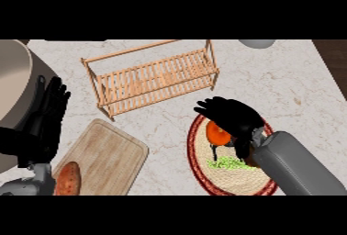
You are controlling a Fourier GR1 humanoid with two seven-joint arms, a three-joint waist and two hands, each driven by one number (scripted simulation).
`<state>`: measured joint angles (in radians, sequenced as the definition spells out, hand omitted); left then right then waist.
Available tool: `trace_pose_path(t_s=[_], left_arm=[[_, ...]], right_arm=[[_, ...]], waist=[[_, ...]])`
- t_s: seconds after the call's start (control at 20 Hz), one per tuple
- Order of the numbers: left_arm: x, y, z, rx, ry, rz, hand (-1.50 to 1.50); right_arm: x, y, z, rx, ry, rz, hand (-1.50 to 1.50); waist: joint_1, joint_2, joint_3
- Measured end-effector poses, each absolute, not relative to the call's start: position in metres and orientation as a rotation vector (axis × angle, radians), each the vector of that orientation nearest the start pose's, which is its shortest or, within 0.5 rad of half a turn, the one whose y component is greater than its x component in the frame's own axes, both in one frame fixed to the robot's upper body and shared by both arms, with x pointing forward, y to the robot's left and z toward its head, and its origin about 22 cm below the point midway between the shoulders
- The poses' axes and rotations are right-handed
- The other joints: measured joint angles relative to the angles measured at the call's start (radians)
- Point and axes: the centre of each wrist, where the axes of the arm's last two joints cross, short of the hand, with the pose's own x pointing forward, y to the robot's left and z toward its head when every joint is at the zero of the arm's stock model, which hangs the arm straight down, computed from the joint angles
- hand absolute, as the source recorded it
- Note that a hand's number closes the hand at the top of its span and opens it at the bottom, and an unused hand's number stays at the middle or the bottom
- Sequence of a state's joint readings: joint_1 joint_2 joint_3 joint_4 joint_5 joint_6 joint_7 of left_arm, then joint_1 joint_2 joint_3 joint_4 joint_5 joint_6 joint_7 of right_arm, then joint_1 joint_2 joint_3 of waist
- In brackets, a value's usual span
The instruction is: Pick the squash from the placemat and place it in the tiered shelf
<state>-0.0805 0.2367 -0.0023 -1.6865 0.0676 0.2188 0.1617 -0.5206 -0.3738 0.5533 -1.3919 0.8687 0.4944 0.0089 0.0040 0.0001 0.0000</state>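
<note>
Counter (pixel 284 92): pale marble, carrying everything in this 1 view.

Tiered shelf (pixel 152 78): slatted wood, sitting at the far middle, up and to the left of the mat and apart from it. No item is showing on the slats.

Cutting board (pixel 108 153): lying near left, well apart from the working side.

Placemat (pixel 227 180): round and woven with a red rim, lying near right.

2 hands. Left hand (pixel 46 114) is resting open at the left edge, fingers up. Right hand (pixel 234 118) is hanging over the far part of the mat, fingers stretched out above and beyond the squash (pixel 218 133).

Squash: orange, sitting under the right palm over the mat's far half, half hidden. I cannot tell whether it is lifting off the weave.

Sweet potato (pixel 68 180): lying on the board's near end.

Green scrap (pixel 230 163): lying on the mat just in front of the squash; I cannot tell what it is.

Judgement: the grasp-and-lift step is in hand. To do it well, I am recommending a straight rise so the mat is not dragging, then a carry up-left, clearing the shelf's front rail before lowering onto the slats. The rounded skin is likely to roll, so release only once it is resting.
</note>
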Motion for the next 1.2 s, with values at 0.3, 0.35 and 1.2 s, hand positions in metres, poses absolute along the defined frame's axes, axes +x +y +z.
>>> trace_pose_path(t_s=[0.3, 0.35, 1.2], left_arm=[[0.257, 0.267, 0.054, 0.239, -1.608, 0.030, 0.00], [0.259, 0.266, 0.058, 0.241, -1.608, 0.033, 0.00], [0.253, 0.268, 0.056, 0.245, -1.609, 0.041, 0.00]], right_arm=[[0.327, -0.155, 0.052, -0.465, -1.280, 1.865, -1.50], [0.329, -0.153, 0.050, -0.462, -1.280, 1.869, -1.50], [0.334, -0.145, 0.010, -0.483, -1.308, 1.987, 1.50]], waist=[[0.001, 0.001, 0.000], [0.001, 0.001, 0.000], [0.002, -0.007, -0.005]])
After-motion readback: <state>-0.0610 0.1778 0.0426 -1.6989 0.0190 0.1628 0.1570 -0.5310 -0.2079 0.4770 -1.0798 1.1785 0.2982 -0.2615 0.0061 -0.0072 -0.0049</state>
